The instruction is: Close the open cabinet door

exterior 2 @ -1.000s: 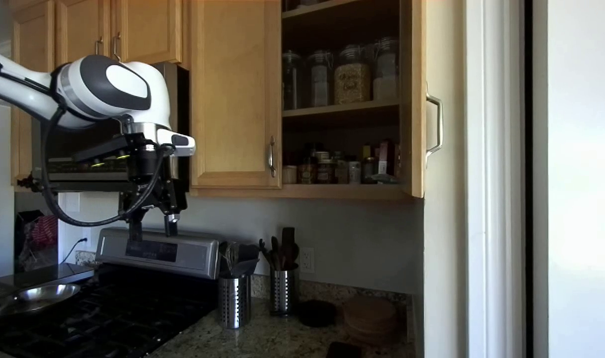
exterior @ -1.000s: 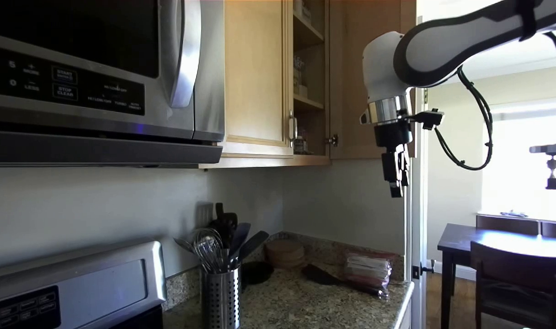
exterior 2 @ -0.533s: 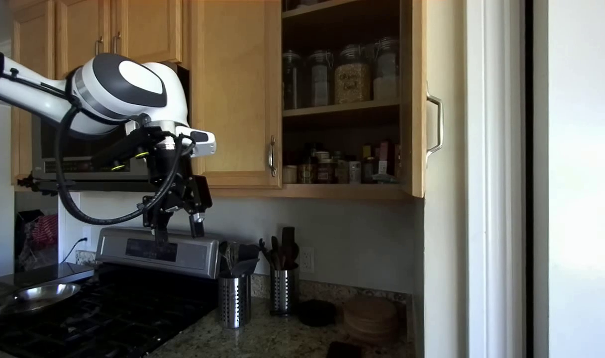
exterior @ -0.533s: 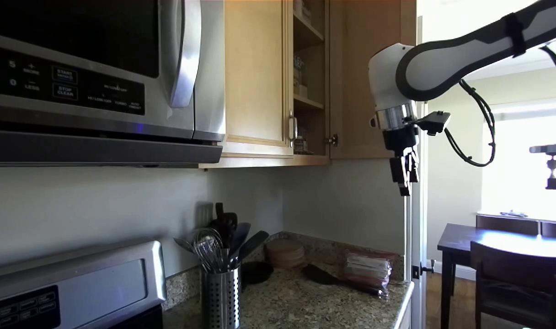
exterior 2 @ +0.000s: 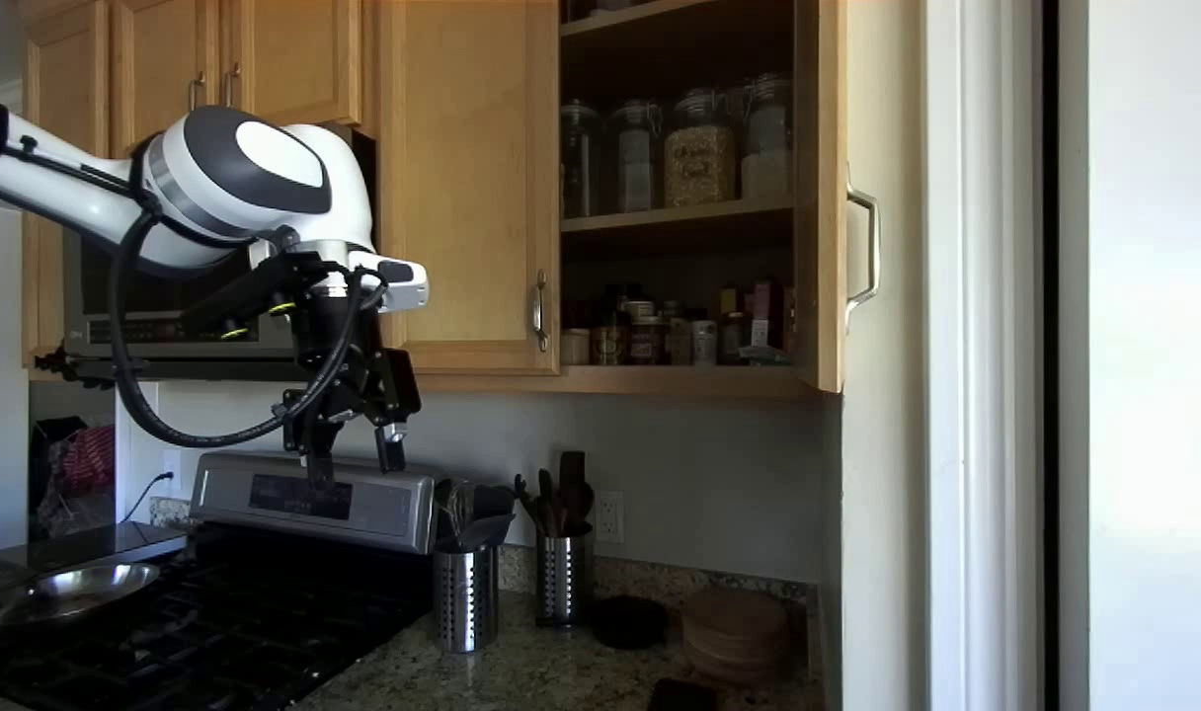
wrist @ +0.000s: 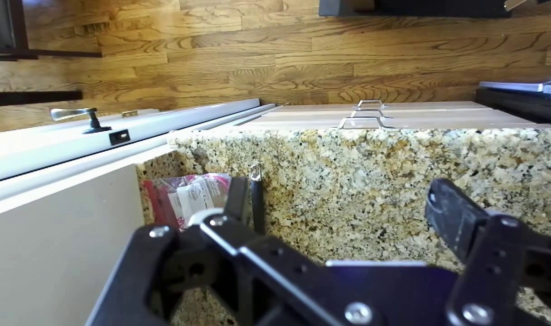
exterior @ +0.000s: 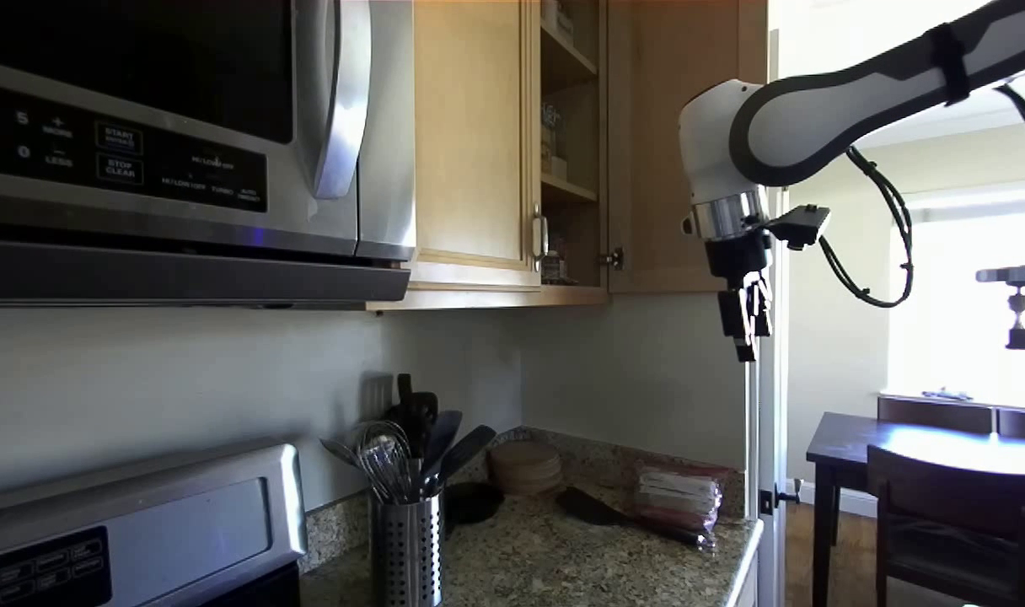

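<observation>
One cabinet door [exterior 2: 831,217] open; two fingers [wrist: 454,218] spread; two utensil holders [exterior 2: 465,602].

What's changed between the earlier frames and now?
The arm and gripper moved rightward in both exterior views, then stopped: nothing visibly differs from half a second ago. The gripper stayed open, nothing taken or released. The cabinet door stayed open, jars in place.

Utensil holders [exterior 2: 466,602] toward back edge of worktop [exterior 2: 521,673]: two. Pulls [wrist: 363,118] below front edge: three. Tall jars [exterior 2: 699,153] above back edge: at least four.
</observation>
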Controlling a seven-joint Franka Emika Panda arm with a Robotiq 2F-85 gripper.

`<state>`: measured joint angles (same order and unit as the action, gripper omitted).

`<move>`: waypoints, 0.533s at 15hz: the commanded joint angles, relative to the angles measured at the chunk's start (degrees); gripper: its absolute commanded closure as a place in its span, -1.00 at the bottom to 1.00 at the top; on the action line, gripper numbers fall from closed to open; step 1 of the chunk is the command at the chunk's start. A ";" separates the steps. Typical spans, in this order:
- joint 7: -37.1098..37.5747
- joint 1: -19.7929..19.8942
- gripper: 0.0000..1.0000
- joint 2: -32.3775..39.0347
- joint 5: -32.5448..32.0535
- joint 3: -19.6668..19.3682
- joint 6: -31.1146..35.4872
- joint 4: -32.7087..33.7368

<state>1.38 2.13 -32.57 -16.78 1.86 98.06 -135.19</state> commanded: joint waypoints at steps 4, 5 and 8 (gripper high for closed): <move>-2.89 0.29 -1.00 -0.27 2.64 -4.90 5.49 -0.62; -3.17 0.72 -1.00 -0.07 2.98 -6.02 6.92 -0.62; -2.69 2.82 -1.00 0.22 1.73 -8.99 11.98 -0.88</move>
<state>-0.21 2.72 -32.37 -15.13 -4.86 104.95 -135.20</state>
